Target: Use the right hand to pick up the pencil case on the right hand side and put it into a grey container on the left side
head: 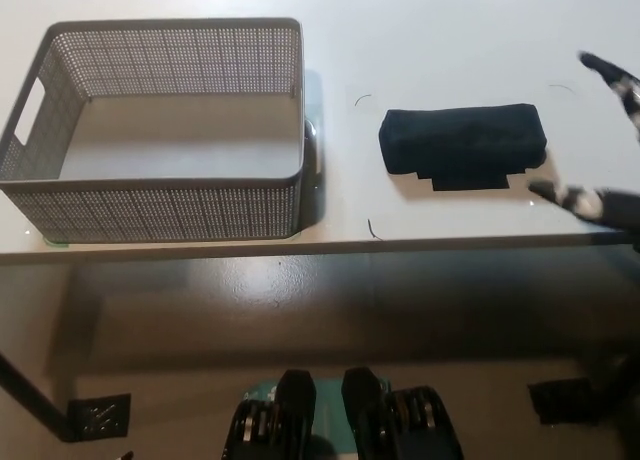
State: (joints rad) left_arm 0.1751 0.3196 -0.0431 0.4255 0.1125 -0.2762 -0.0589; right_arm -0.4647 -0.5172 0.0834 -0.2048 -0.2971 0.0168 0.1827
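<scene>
A black pencil case lies flat on the white table, right of centre, with a black strip showing under its near edge. The grey mesh container stands on the table's left half, with nothing in it. My black right hand comes in at the right edge, blurred, open with its fingers spread wide; one fingertip is up beyond the case's far corner and another reaches toward its near right corner. The hand is just right of the case and holds nothing. My left hand is out of view.
The white table ends at a front edge running across the picture. Thin curved marks on the table outline the spot around the case. Below the edge is shadowed floor with a small black bracket at lower left.
</scene>
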